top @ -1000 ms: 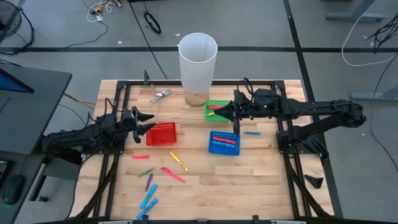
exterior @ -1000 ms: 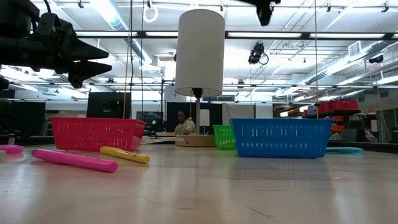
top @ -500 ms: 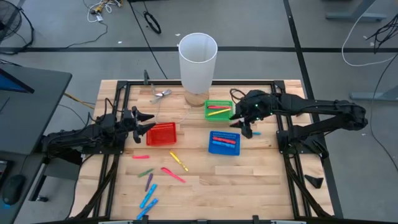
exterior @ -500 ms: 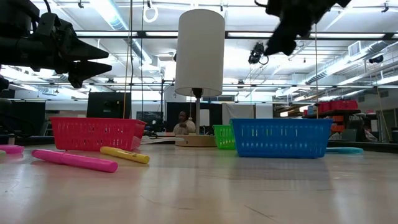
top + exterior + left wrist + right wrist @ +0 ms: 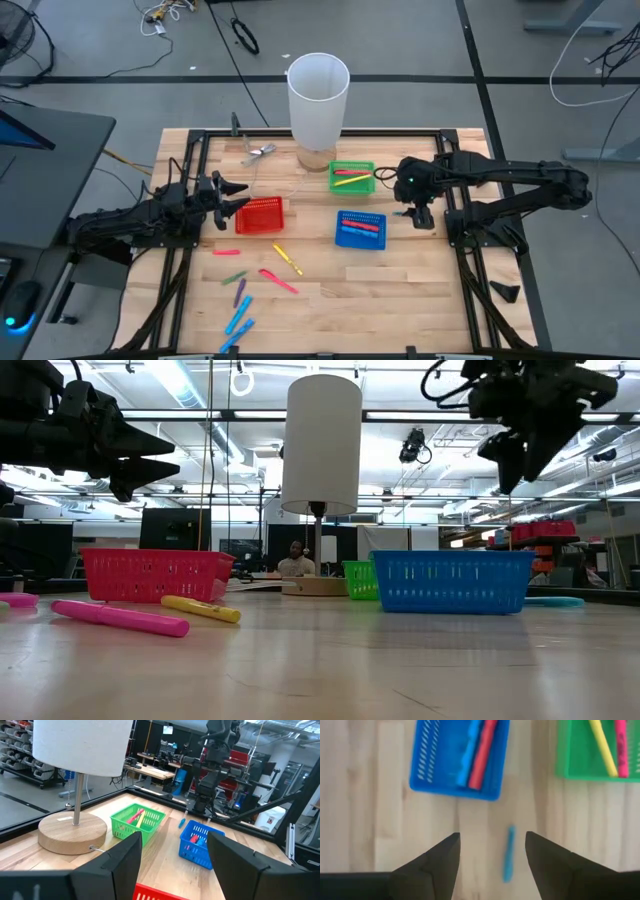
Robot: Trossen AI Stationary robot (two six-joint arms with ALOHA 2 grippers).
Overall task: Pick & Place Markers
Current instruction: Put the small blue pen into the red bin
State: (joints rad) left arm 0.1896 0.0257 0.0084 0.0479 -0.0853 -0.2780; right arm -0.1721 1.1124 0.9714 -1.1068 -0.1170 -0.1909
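Note:
My right gripper (image 5: 491, 837) hangs open above the table, pointing down, with a light blue marker (image 5: 508, 853) lying on the wood below the gap between its fingers, untouched. It stands to the right of the blue basket (image 5: 360, 229), which holds a red and a blue marker. The green basket (image 5: 351, 177) holds a yellow and a pink marker. My left gripper (image 5: 240, 198) waits open beside the red basket (image 5: 261, 215). Several loose markers (image 5: 278, 281) lie on the near left of the table.
A tall white cylinder (image 5: 318, 100) on a round wooden base stands at the far middle, behind the green basket. A small metal object (image 5: 258, 152) lies at the far left. Bare wood lies near the table's front edge on the right.
My right gripper has swung from over the green basket toward the table's right edge and a little nearer, tipping from level to pointing down above the light blue marker. The baskets and loose markers have stayed put.

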